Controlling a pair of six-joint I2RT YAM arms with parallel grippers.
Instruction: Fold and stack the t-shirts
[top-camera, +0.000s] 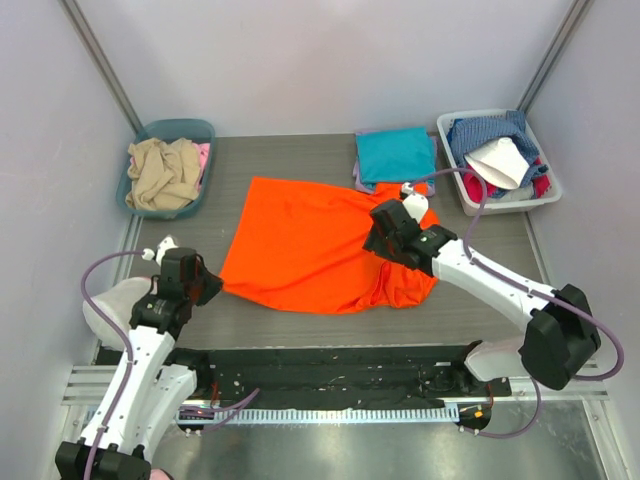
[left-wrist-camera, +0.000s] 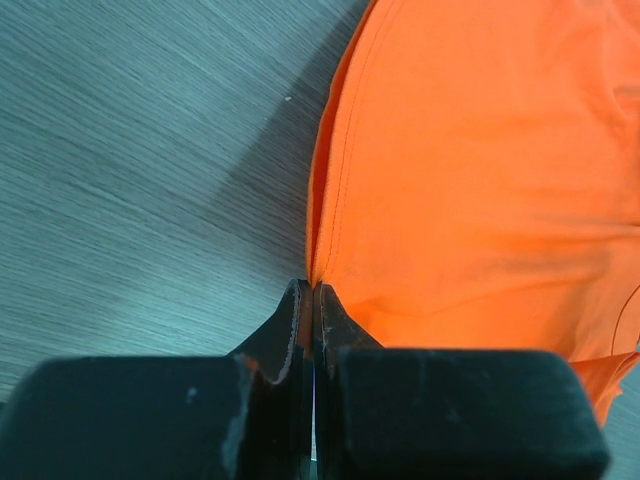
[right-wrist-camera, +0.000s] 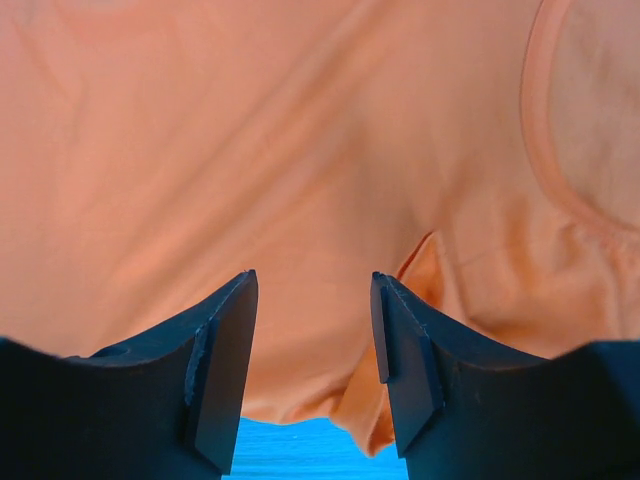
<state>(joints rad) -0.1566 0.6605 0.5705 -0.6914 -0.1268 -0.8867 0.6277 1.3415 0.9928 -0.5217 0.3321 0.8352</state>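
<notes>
Overhead, a folded teal cloth t-shirt (top-camera: 395, 153) lies at one o'clock on a lavender folded one (top-camera: 362, 183), so two are done. The bright orange cloth t-shirt (top-camera: 300, 250) lies spread at centre, not yet folded.

From the left wrist, the left gripper (left-wrist-camera: 312, 292) has its jaws together at the orange hem; whether they pinch it I cannot tell.

From the right wrist, the right gripper (right-wrist-camera: 312, 280) holds its jaws apart over orange cloth.

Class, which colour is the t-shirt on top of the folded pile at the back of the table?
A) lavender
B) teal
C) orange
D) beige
B: the teal t-shirt lies on top, the lavender t-shirt showing at its edge beneath; the orange t-shirt lies spread in front.
</notes>
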